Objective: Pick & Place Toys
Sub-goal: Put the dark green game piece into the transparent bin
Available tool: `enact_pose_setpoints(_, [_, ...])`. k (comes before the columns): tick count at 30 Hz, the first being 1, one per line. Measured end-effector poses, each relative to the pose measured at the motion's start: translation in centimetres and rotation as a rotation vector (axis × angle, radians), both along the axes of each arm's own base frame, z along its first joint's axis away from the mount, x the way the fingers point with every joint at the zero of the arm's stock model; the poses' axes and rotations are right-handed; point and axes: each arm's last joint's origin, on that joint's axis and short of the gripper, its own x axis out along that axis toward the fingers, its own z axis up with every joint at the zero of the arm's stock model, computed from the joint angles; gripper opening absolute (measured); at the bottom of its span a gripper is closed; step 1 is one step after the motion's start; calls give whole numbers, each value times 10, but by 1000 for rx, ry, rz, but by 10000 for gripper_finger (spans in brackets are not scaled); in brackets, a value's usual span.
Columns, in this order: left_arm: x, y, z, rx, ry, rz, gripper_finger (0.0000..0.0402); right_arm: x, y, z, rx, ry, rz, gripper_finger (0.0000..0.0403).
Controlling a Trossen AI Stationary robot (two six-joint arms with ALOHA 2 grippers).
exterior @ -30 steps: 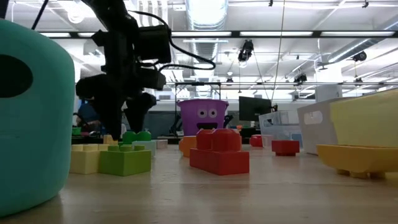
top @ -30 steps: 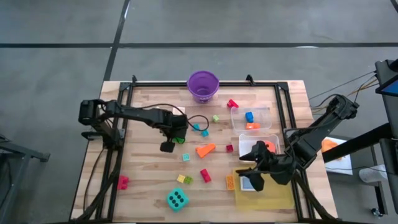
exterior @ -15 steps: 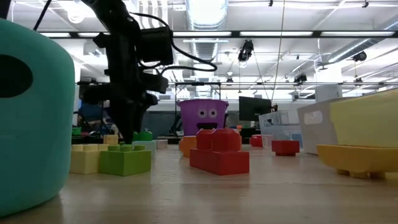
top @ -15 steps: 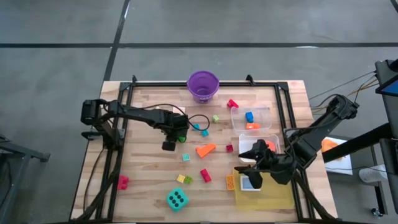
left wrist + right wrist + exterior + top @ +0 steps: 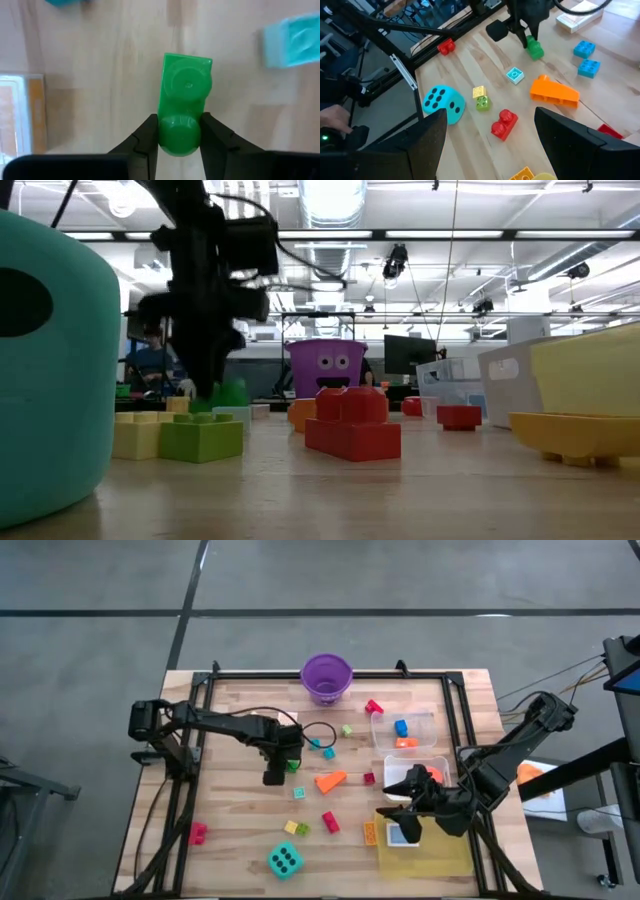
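Note:
Small bright toys lie scattered on the wooden table (image 5: 230, 840). Among them are an orange wedge (image 5: 330, 781), a red block (image 5: 330, 822), a teal die (image 5: 285, 860) and a green two-stud block (image 5: 290, 764). My left gripper (image 5: 283, 766) stands over the table's middle, pointing down, shut on the green block (image 5: 186, 100). My right gripper (image 5: 405, 812) hangs open at the right, above the yellow tray (image 5: 440, 852). Nothing is between its fingers. My left gripper pinches the green block's two long sides at one end (image 5: 179, 134), around one stud, between its two fingers. The fingers come from above, pointing down, and lie across the block. The block sits studs up and level; whether it is off the table I cannot tell.
A purple bucket (image 5: 327, 677) stands at the far edge. Two clear tubs (image 5: 403, 728) (image 5: 432, 762) holding a few pieces sit at the right. A small teal block (image 5: 327, 751) and a pale card piece (image 5: 298, 793) lie close to the green block. A black cable loops nearby (image 5: 318, 732).
My left gripper has shut on the green block, rolling its wrist a little without leaving its place. The block has turned slightly with it. The right arm has kept still.

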Motion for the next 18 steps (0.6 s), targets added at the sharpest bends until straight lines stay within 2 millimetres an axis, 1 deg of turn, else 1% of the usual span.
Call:
enact_pose_setpoints(3, [-1, -1, 19, -53, -64, 66, 95, 0, -1, 1, 1, -25, -52, 292])
enact_pose_setpoints(6, [-4, -4, 40, -151, -164, 117, 95, 3, -6, 1, -3, -42, -104, 292])
enact_pose_setpoints(10, [-6, -9, 73, -403, -347, 192, 95, 9, -15, 4, -159, -27, -67, 292])
enact_pose_setpoints(14, [-1, -15, 110, -641, -549, 333, 95, 20, -30, 15, -310, -35, -86, 292])
enact_pose_setpoints(18, [1, -18, 148, -821, -774, 389, 95, 30, -48, 36, -413, -52, -146, 292])
